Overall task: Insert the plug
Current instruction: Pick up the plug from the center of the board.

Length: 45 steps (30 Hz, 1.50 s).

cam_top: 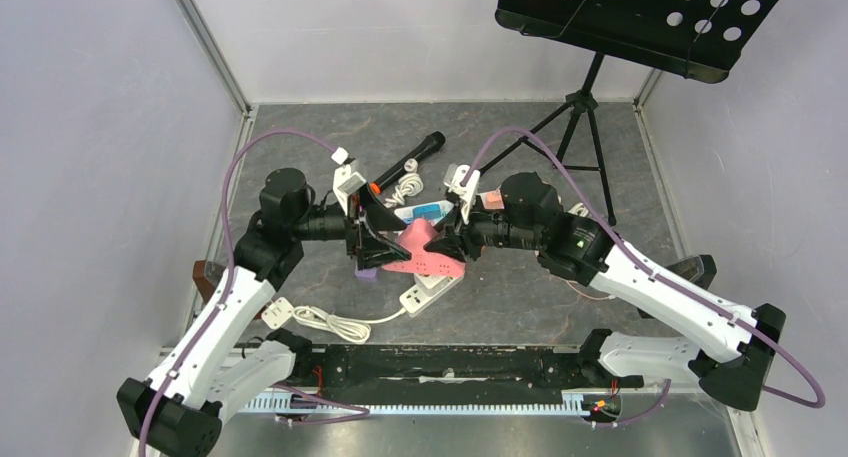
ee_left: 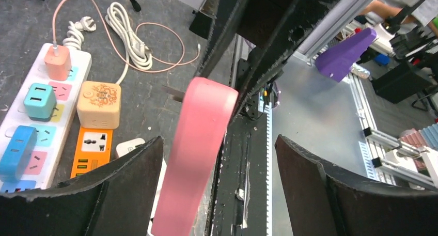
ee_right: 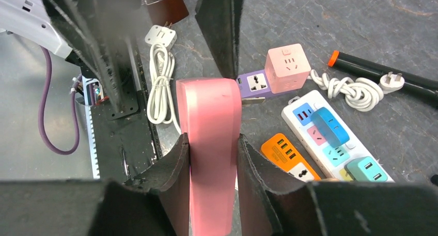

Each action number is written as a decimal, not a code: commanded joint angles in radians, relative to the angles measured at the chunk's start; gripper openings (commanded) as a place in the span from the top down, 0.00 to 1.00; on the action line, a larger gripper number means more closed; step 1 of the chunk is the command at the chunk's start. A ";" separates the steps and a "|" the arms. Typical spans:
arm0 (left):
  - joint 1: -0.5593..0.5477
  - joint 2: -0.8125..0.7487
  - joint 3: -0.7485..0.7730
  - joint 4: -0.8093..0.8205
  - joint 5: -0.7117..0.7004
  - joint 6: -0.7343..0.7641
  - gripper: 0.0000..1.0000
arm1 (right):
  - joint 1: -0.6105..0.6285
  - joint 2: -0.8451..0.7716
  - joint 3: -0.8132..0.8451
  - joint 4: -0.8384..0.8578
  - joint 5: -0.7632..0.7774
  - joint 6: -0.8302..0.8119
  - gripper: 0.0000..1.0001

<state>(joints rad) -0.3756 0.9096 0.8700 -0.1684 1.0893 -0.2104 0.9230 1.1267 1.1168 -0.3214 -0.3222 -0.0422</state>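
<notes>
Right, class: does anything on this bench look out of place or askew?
The pink plug hangs off the table, in no socket, clamped in the right hand; the left hand stands open either side of it. Nothing looks spilled or broken.

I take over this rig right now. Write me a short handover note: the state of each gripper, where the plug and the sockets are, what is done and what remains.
Left gripper: open, fingers on either side of the pink plug piece, not clamping it.
Right gripper: shut on the pink plug piece, holding it above the table between the two arms.
On the table: white power strip, orange socket block, purple socket block with a pink cube on it.
Done: the piece is lifted.
Left: it is in no socket yet. I cannot tell which socket it is meant for.
</notes>
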 commanded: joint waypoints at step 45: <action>-0.063 -0.092 0.035 0.052 -0.644 -0.489 0.98 | -0.010 -0.092 -0.057 0.452 0.235 0.338 0.02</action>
<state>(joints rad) -0.4404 0.8581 0.8593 -0.2722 0.7216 -0.3664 0.9127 1.1278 1.1481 -0.0933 -0.3042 0.1310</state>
